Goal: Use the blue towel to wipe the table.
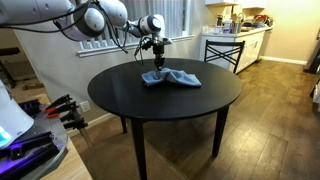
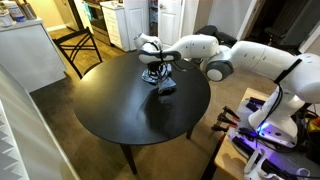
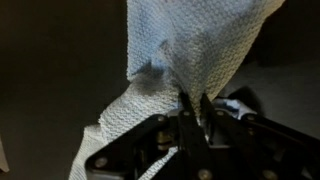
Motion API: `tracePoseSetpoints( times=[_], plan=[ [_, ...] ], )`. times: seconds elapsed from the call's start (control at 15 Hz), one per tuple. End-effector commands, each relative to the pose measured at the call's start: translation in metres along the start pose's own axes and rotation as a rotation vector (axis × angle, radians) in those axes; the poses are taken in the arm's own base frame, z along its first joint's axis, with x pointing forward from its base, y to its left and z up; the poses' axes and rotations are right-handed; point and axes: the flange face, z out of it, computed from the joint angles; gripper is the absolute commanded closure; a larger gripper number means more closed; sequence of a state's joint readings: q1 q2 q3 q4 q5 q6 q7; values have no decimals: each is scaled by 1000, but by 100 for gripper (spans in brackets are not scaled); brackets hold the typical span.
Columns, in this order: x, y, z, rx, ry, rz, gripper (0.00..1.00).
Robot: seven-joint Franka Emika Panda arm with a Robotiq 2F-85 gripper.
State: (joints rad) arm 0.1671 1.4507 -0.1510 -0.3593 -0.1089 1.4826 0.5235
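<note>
The blue towel (image 1: pixel 172 77) lies crumpled on the far part of the round black table (image 1: pixel 160 100); it also shows in an exterior view (image 2: pixel 160 80). My gripper (image 1: pixel 156 63) stands right over the towel's left end, fingers down on it (image 2: pixel 155 70). In the wrist view the towel (image 3: pixel 190 50) fills the upper middle, pale blue and waffle-textured, with a fold pinched between my nearly closed fingers (image 3: pixel 193 105). My gripper is shut on the towel.
A black metal chair (image 1: pixel 224 50) stands behind the table, seen too in an exterior view (image 2: pixel 82 48). White kitchen cabinets (image 1: pixel 250 45) and a counter (image 2: pixel 168 22) are beyond. A robot base with cables sits beside the table (image 1: pixel 30 130) (image 2: pixel 262 130).
</note>
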Motion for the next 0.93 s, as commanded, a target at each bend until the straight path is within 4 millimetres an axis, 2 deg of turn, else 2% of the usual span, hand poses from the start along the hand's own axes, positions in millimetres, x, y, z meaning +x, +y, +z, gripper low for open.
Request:
tracePoseSetpoints(
  times=[0.0,0.2,0.47,0.6,0.87],
  plan=[
    [-38,-62,-25,7,53,-164,97],
    [-75,-113,-43,31,97,-280,97],
    [-119,-169,-60,147,110,-418,97],
    [-142,-192,-60,178,93,-486,97],
    [-186,-230,-43,153,53,-632,97]
  ],
)
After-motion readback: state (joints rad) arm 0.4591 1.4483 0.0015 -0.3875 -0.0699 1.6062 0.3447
